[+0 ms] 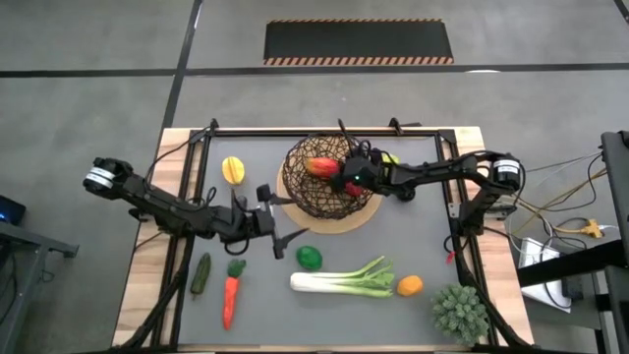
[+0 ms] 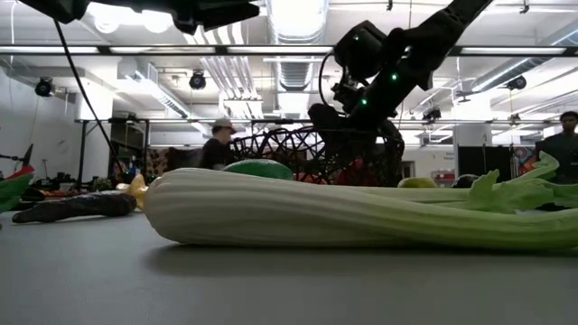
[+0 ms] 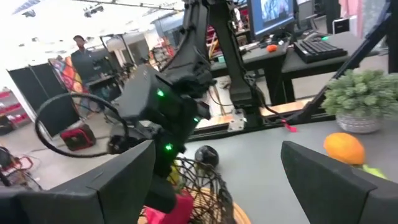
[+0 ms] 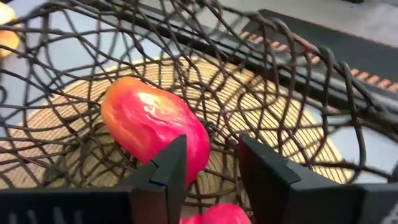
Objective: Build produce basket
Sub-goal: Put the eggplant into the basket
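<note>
The dark wire basket (image 1: 316, 197) stands on its pale round disc (image 1: 366, 213) at the table's far middle. A red mango (image 4: 152, 130) lies inside it on the disc. My right gripper (image 4: 211, 165) is partly open, reaching down into the basket just beside the mango; a second red piece (image 4: 217, 213) shows low between its fingers. My left gripper (image 1: 285, 216) is open and empty, hovering left of the basket. On the table lie a yellow star fruit, cucumber (image 1: 201, 273), carrot (image 1: 230, 298), green fruit (image 1: 309, 258), leek (image 1: 344, 280) and orange (image 1: 409, 285). My right gripper comes into the basket from above and the right. One finger (image 4: 171, 171) stands right against the red mango's near end (image 4: 193, 152); whether it touches it I cannot tell. The mango rests on the basket's floor.
A spiky green plant (image 1: 460, 311) stands at the near right corner. A black frame rail (image 1: 324, 130) runs along the table's far edge. People show in the room beyond, in the low view (image 2: 219, 144). A yellow-green fruit and a dark round one lie right of the basket.
</note>
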